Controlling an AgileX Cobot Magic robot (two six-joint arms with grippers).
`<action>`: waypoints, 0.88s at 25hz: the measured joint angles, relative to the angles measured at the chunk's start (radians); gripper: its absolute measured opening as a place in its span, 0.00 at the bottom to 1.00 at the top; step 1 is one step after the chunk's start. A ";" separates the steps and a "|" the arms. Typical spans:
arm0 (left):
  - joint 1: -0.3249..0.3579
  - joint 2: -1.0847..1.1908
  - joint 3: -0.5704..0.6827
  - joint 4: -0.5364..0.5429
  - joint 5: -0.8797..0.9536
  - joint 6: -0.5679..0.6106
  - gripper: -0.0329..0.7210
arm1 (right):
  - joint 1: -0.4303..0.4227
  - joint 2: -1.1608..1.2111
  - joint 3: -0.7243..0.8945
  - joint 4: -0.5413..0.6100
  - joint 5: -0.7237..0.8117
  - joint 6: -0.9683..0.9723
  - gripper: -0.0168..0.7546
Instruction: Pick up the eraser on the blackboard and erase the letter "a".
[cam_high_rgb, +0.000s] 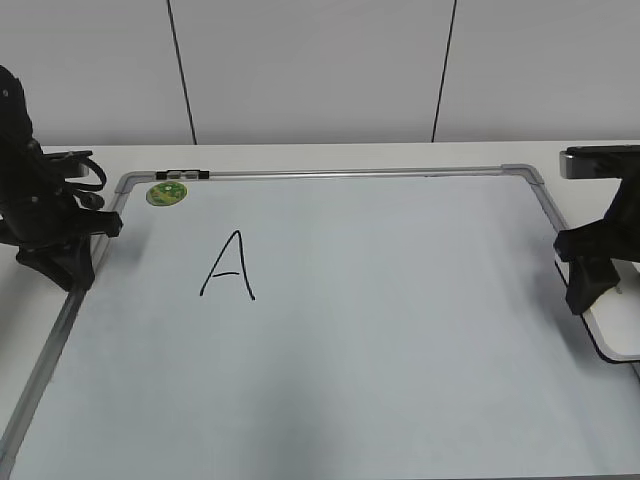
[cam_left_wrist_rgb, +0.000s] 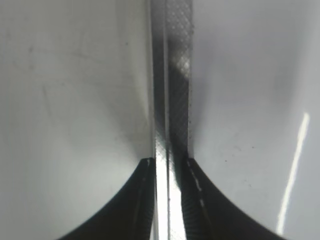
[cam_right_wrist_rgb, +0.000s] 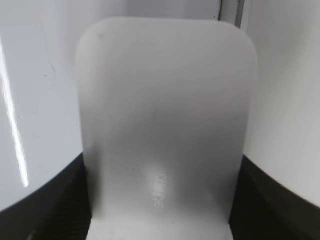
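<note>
Straddling the eraser (cam_right_wrist_rgb: 165, 125) at the right edge of the frame, the right end effector (cam_high_rgb: 590, 285) has a dark finger (cam_right_wrist_rgb: 270, 200) on either flank of the white block; the exterior camera shows its white end (cam_high_rgb: 620, 330) lying on the counter (cam_high_rgb: 300, 155) beside the blackboard (cam_high_rgb: 400, 350) frame. Whether the fingers already press the plastic cannot be told, though they sit tight against both sides.

At the left of the frame, the left end effector (cam_high_rgb: 65, 255) is pinched on the board's grey metal rail (cam_left_wrist_rgb: 172, 75), apparently steadying it.

Only a tall capital "A" (cam_high_rgb: 228, 265) is drawn on the board, left of centre, below the green sticker (cam_high_rgb: 166, 193). No lowercase letter appears anywhere, so the likeliest error is a wipe aimed at the wrong mark or none. A shallow grip could also let the smooth block twist or slip on contact with the board.

Only the right wrist camera reveals how the eraser fills the gap between the fingers; only the exterior camera shows the writing and the long reach between eraser and letter.
</note>
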 joint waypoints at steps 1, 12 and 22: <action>0.000 0.000 0.000 -0.002 0.000 0.000 0.22 | 0.000 0.006 -0.010 0.000 0.000 0.000 0.69; 0.000 0.000 0.000 -0.002 0.000 0.002 0.22 | 0.000 0.202 -0.272 -0.009 0.055 0.000 0.69; 0.000 0.000 0.000 -0.005 -0.001 0.003 0.23 | -0.016 0.343 -0.410 0.004 0.155 -0.002 0.69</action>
